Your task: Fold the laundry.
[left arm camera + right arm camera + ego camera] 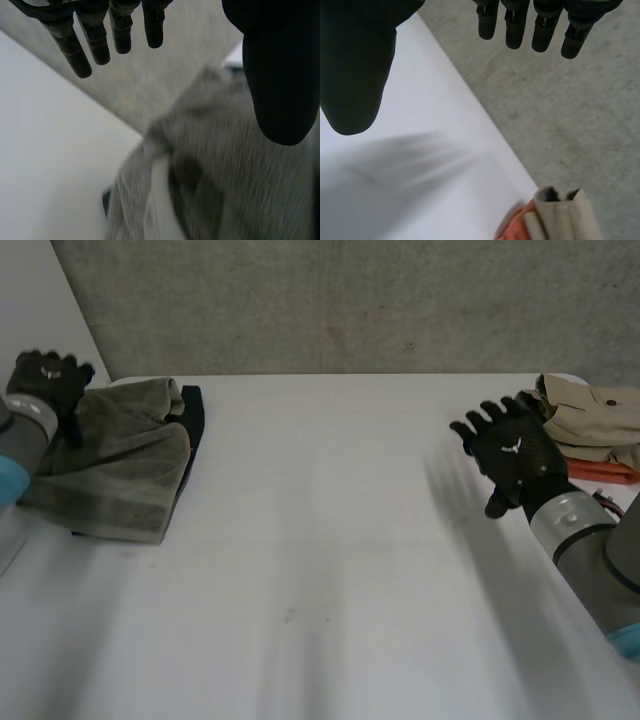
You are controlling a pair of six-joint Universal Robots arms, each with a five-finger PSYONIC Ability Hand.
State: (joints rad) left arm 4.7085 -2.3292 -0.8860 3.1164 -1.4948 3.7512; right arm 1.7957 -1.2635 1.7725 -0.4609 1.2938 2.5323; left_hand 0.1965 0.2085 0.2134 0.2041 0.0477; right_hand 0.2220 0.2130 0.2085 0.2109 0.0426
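Left hand (pixel 45 380) open — over grey towel (pixel 120 468).

This is looking like a robot test lab. A bare white tabletop (pixel 320 570) is standing before a plain grey speckled wall (pixel 350 300), and grey machine arms (pixel 585 530) are hanging over it. Laundry is lying out: a grey-green towel (pixel 120 465) at the left edge, a beige garment (pixel 590 410) at the far right corner.
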